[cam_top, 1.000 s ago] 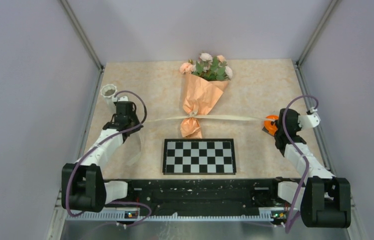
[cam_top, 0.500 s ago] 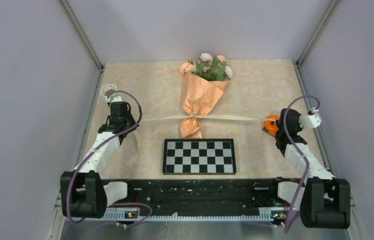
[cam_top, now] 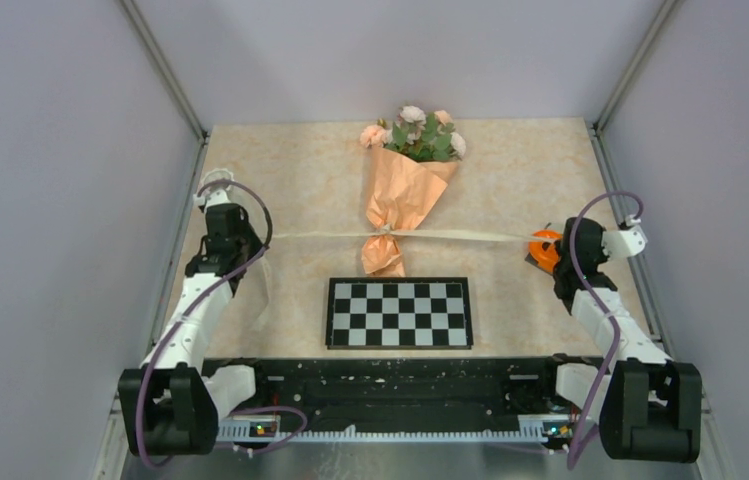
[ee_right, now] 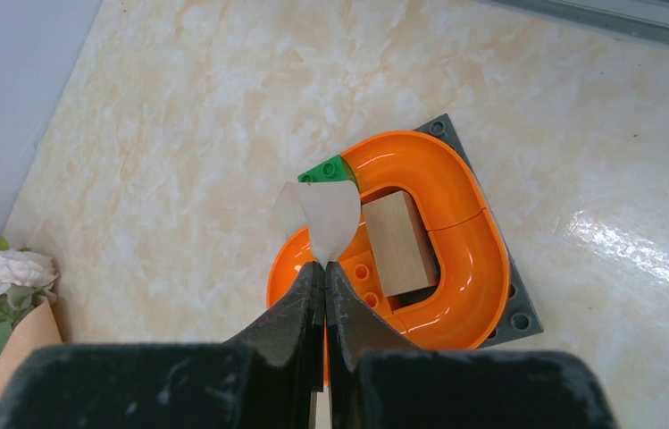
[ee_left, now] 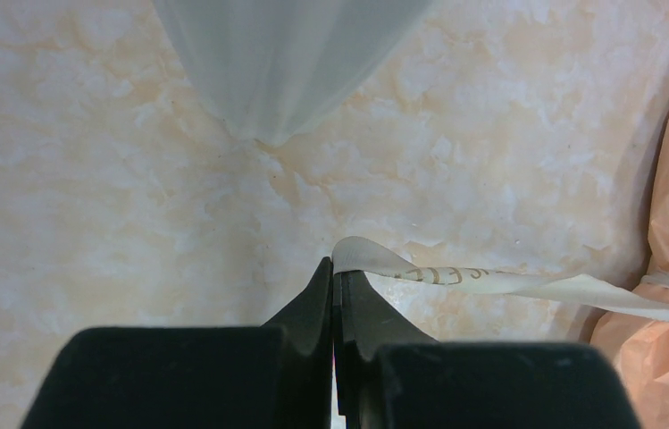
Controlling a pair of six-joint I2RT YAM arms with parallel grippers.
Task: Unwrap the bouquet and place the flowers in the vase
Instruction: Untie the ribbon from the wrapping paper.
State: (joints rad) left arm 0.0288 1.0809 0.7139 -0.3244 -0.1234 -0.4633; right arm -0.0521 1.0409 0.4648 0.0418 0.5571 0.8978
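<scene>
The bouquet [cam_top: 402, 190] lies in its peach paper cone at mid-table, its flowers [cam_top: 416, 130] pointing to the back. A cream ribbon [cam_top: 450, 236] tied round its neck runs taut to both sides. My left gripper [cam_top: 256, 240] is shut on the ribbon's left end [ee_left: 455, 279], pinched at the fingertips [ee_left: 338, 268]. My right gripper [cam_top: 548, 250] is shut on the ribbon's right tip [ee_right: 326, 214], which sticks out past the jaws [ee_right: 324, 266]. The white ribbed vase [cam_top: 213, 185] stands at the left wall just behind the left wrist, also filling the top of the left wrist view [ee_left: 286, 63].
An orange curved toy track [ee_right: 442, 268] on a grey plate, with a wooden block [ee_right: 399, 241] in it, sits right under the right gripper. A black-and-white checkerboard [cam_top: 399, 312] lies at the near middle. Walls close in on both sides.
The left arm has moved left and back toward the vase, drawing the ribbon's left end with it. The right arm has barely shifted.
</scene>
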